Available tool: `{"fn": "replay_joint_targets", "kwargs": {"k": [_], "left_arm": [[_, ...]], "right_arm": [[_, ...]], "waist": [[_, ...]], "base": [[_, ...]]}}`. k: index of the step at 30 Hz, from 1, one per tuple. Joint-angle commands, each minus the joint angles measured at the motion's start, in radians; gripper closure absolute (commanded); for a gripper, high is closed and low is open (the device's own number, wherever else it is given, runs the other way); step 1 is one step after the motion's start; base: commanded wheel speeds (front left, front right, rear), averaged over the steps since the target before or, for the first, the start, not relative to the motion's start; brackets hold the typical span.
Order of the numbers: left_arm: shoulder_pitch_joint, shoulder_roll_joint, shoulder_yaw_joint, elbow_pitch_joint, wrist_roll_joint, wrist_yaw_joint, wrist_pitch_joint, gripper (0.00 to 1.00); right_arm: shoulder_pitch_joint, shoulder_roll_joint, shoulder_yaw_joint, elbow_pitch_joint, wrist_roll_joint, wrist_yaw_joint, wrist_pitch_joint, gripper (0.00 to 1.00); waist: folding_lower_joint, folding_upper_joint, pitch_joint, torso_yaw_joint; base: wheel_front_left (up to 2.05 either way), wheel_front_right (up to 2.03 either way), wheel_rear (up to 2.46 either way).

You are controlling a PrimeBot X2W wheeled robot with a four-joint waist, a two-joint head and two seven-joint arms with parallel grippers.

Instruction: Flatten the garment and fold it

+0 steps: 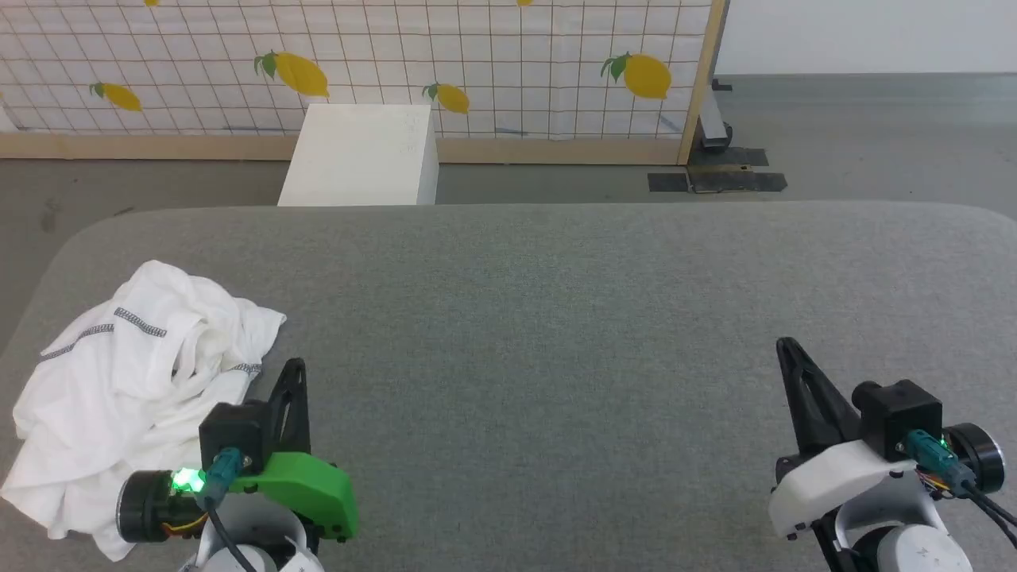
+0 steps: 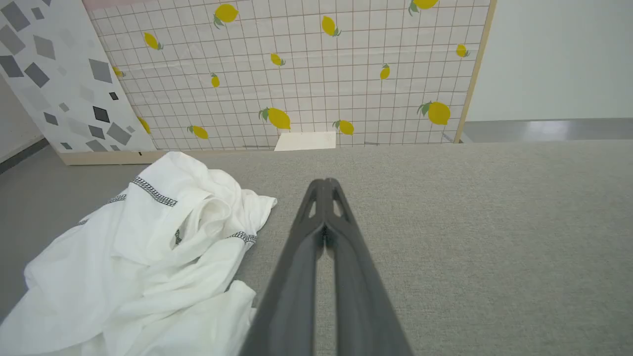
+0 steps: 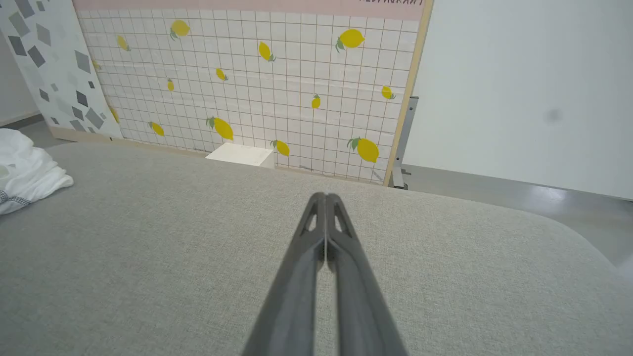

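Note:
The white T-shirt [image 1: 135, 381] lies crumpled in a heap at the table's left edge, its dark zigzag seams showing on top. In the left wrist view the garment [image 2: 148, 257] spreads to the left of my fingers. My left gripper [image 1: 295, 367] is shut and empty, just right of the heap's near corner. My right gripper [image 1: 786, 345] is shut and empty at the lower right, far from the cloth. The right wrist view catches a bit of the shirt [image 3: 24, 173] at its left edge. The patch is hidden.
The grey padded table [image 1: 556, 318] stretches wide between the two arms. Behind its far edge stands a rigid white box [image 1: 361, 155] on the floor, against a lemon-print tiled panel [image 1: 477, 63]. The panel's metal foot, with black strips by it, stands on the floor at the back right.

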Motion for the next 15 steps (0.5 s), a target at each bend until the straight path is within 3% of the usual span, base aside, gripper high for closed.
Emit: {"fn": "replay_joint_targets", "kwargs": {"k": [1, 6, 7, 15], "left_arm": [[0.011, -0.004, 0.004, -0.003, 0.01, 0.007, 0.001, 1.0], [0.011, -0.004, 0.004, -0.003, 0.01, 0.007, 0.001, 1.0], [0.0, 0.0, -0.003, 0.0, -0.001, 0.0, 0.0, 0.0], [-0.001, 0.0, -0.013, 0.013, -0.019, 0.004, -0.014, 0.0]], "right_arm": [[0.014, 0.001, 0.0, -0.005, -0.006, -0.002, 0.0, 1.0], [0.014, 0.001, 0.0, -0.005, -0.006, -0.002, 0.0, 1.0], [0.0, 0.0, 0.0, 0.001, 0.0, 0.0, 0.0, 0.0], [0.005, 0.0, -0.007, 0.01, 0.021, 0.0, -0.014, 0.0]], "waist": [[0.0, 0.0, 0.0, 0.0], [0.0, 0.0, 0.0, 0.0], [0.0, 0.0, 0.0, 0.0], [0.0, 0.0, 0.0, 0.0]], "base": [[0.0, 0.0, 0.0], [0.0, 0.0, 0.0], [0.0, 0.0, 0.0], [0.0, 0.0, 0.0]]}}
